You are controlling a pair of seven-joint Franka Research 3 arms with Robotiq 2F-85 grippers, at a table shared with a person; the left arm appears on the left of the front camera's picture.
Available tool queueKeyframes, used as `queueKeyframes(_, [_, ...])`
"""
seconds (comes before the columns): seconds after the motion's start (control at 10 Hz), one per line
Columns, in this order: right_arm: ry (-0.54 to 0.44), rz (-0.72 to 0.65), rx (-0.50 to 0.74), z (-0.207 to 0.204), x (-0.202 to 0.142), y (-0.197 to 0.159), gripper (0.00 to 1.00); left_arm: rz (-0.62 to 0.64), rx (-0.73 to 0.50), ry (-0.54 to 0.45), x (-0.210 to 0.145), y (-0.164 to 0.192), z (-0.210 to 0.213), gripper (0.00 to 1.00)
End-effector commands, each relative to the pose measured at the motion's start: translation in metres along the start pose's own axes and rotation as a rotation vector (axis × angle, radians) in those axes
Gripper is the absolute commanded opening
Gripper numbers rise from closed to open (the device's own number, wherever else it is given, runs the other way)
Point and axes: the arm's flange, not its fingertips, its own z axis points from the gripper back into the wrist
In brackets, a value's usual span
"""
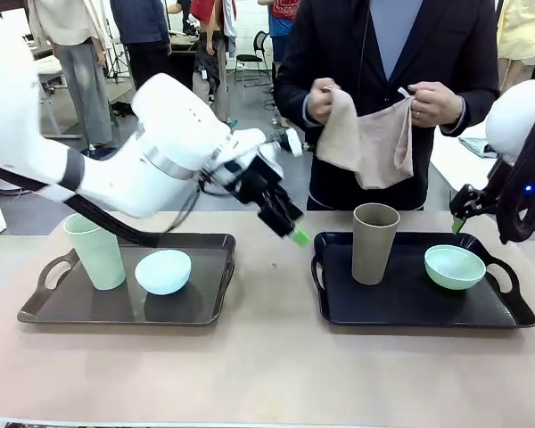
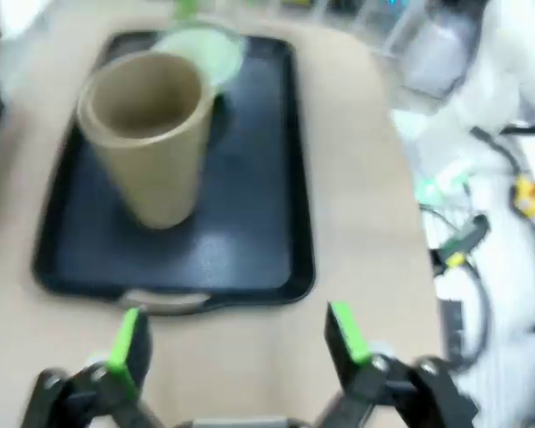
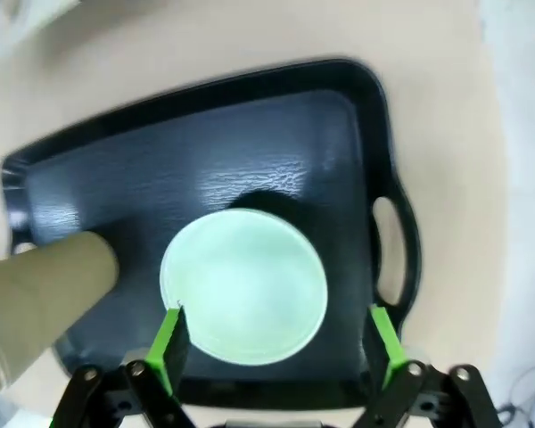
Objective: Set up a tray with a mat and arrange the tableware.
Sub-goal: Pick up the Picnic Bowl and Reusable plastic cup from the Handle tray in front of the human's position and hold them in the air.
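Observation:
Two black trays lie on the table. The left tray [image 1: 209,245] holds a pale green tumbler [image 1: 95,251] and a light blue bowl [image 1: 163,271]. On the right tray [image 1: 401,303] stand a taupe-brown tumbler [image 1: 374,242] and a mint green bowl [image 1: 455,267]. Across the table a person holds a beige mat [image 1: 367,141] in both hands. My left gripper [image 1: 292,234] hangs open between the trays, facing the brown tumbler [image 2: 152,134]. Open too, my right gripper [image 3: 275,337] hovers above the mint bowl [image 3: 244,285] at the right tray's [image 3: 276,125] far right end.
The bare tan tabletop [image 1: 267,374] stretches in front of both trays. The right tray's handle [image 3: 394,245] sits beside the mint bowl. Cables and clutter [image 2: 468,241] lie past the table edge in the left wrist view. Other people stand in the background.

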Motion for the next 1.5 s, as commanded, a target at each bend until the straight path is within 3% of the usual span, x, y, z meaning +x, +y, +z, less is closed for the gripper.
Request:
queueKeyframes(0.0, [0.058, 0.013, -0.116, 0.003, 0.014, -0.004, 1.00, -0.142, -0.278, -0.077, -0.004, 0.007, -0.017, 1.00])
queueKeyframes(0.1, [0.000, 0.000, 0.000, 0.000, 0.000, 0.000, 1.00, 0.134, 0.002, -0.012, 0.010, 0.003, -0.016, 1.00])
queueKeyframes(0.2, [0.000, 0.000, 0.000, 0.000, 0.000, 0.000, 1.00, -0.101, -0.130, -0.043, -0.002, -0.005, -0.022, 1.00])
queueKeyframes(0.4, [0.025, 0.006, -0.040, -0.008, 0.006, -0.003, 1.00, -0.059, -0.138, -0.049, 0.000, -0.003, -0.031, 1.00])
queueKeyframes(0.5, [0.036, 0.070, 0.032, -0.011, 0.006, -0.002, 1.00, -0.062, -0.086, -0.058, -0.002, 0.008, -0.034, 1.00])
queueKeyframes(0.8, [0.076, 0.122, 0.022, -0.029, 0.008, -0.008, 1.00, -0.107, 0.021, -0.063, -0.003, 0.033, -0.038, 1.00])
queueKeyframes(1.1, [0.040, 0.128, -0.056, -0.046, 0.007, -0.016, 1.00, -0.155, 0.019, -0.087, -0.006, 0.046, -0.061, 1.00])
queueKeyframes(1.4, [-0.018, 0.190, -0.049, -0.058, 0.006, -0.014, 1.00, -0.206, 0.003, -0.087, -0.007, 0.061, -0.087, 1.00])
